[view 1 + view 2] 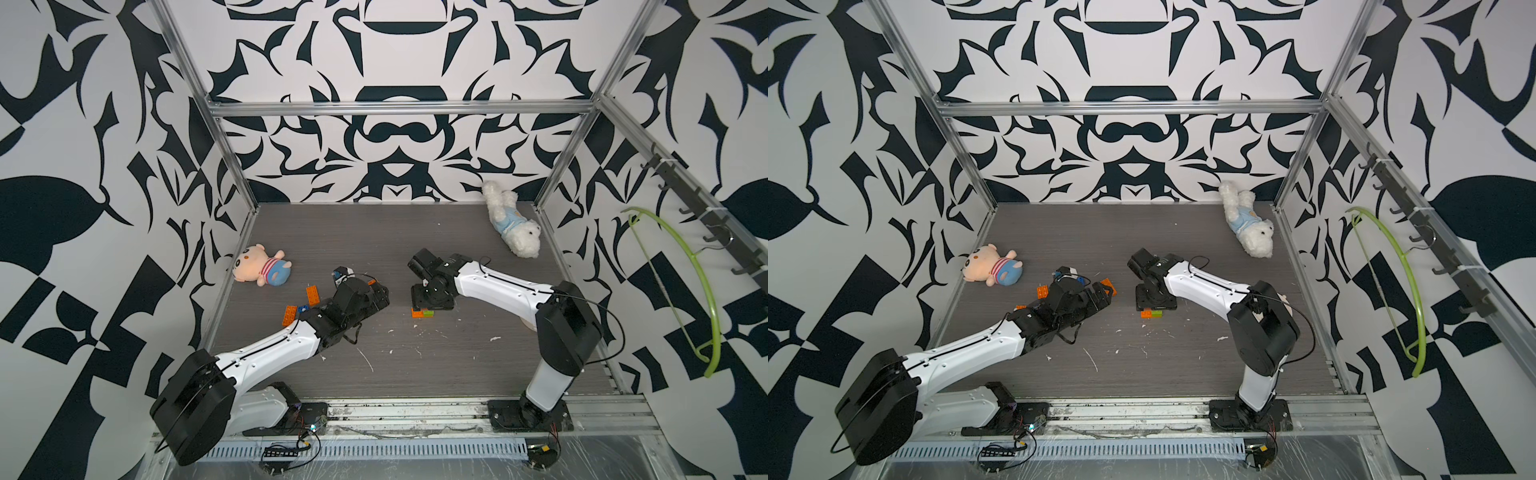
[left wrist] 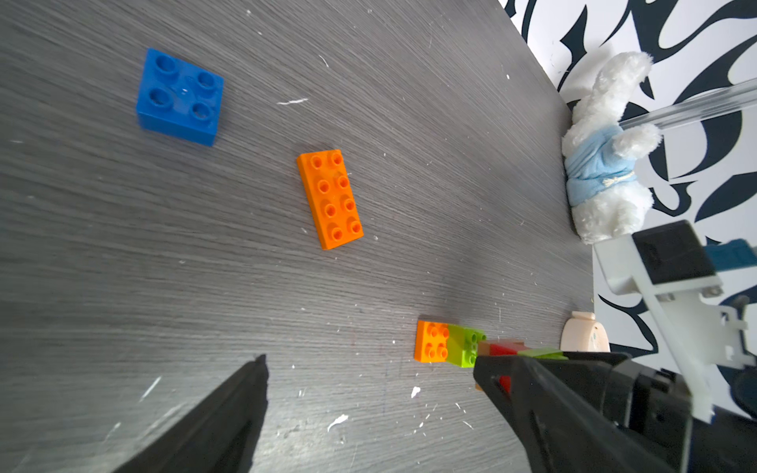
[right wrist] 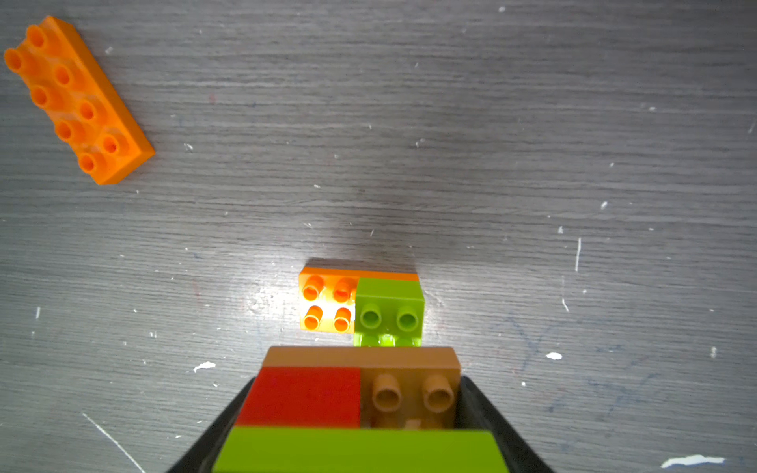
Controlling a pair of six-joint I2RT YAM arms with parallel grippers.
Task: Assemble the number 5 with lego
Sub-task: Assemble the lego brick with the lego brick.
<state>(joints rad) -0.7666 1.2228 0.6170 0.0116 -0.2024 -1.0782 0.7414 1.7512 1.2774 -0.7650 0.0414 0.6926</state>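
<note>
My right gripper (image 3: 358, 385) points down at the table and is shut on a lego stack (image 3: 409, 393): a brown oblong brick carrying a red brick and a lime green one. Just ahead of it, an orange oblong brick carrying a lime green brick (image 3: 360, 305) (image 1: 422, 312) lies on the table. My left gripper (image 2: 370, 364) (image 1: 380, 291) is open and holds nothing; it hovers left of that pair. A loose orange oblong brick (image 2: 329, 198) (image 3: 78, 98) and a blue square brick (image 2: 180, 96) lie beyond it. Two more orange bricks (image 1: 312, 295) (image 1: 290, 314) lie beside my left forearm.
A pink plush pig (image 1: 262, 270) lies at the table's left edge, and a white plush dog (image 1: 513, 226) lies at the back right corner. A green hanger (image 1: 685, 282) hangs on the right wall. Patterned walls and a metal frame (image 1: 399, 108) enclose the table.
</note>
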